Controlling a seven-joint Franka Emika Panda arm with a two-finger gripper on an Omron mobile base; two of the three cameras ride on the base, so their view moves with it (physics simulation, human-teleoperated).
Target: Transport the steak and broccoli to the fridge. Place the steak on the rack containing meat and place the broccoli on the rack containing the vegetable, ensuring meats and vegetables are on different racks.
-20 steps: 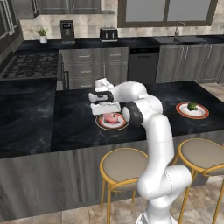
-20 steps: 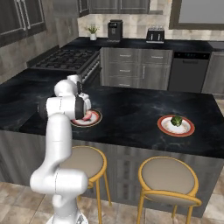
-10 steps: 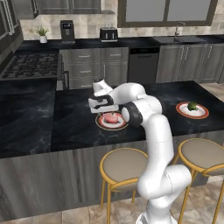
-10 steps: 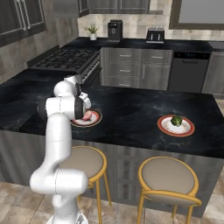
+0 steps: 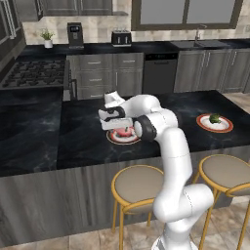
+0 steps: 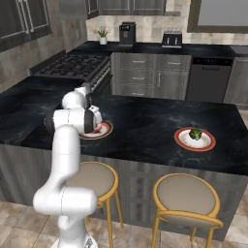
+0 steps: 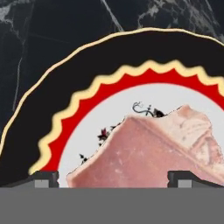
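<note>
The steak (image 7: 153, 151), a pale pink slab, lies on a red-rimmed plate (image 7: 83, 83) on the black island counter. My gripper (image 7: 112, 179) hangs just above it, open, with one fingertip (image 7: 43, 178) on each side of the meat and nothing gripped. In the left base view the gripper (image 5: 119, 127) points down at the steak (image 5: 123, 133) on its plate (image 5: 128, 140). The broccoli (image 5: 214, 118) sits on a second plate (image 5: 220, 128) far to the right, and shows as the broccoli (image 6: 195, 133) in the right base view too. The fridge and its racks are out of view.
Two round stools (image 5: 138, 184) (image 5: 225, 174) stand in front of the island. Behind the island are a gas stove (image 6: 77, 65), grey cabinets, a dishwasher (image 5: 158, 73), a coffee maker (image 5: 74, 34) and a toaster (image 5: 121, 37) on the back counter.
The hand has come down a little toward the steak plate. The plates and the food have not moved.
</note>
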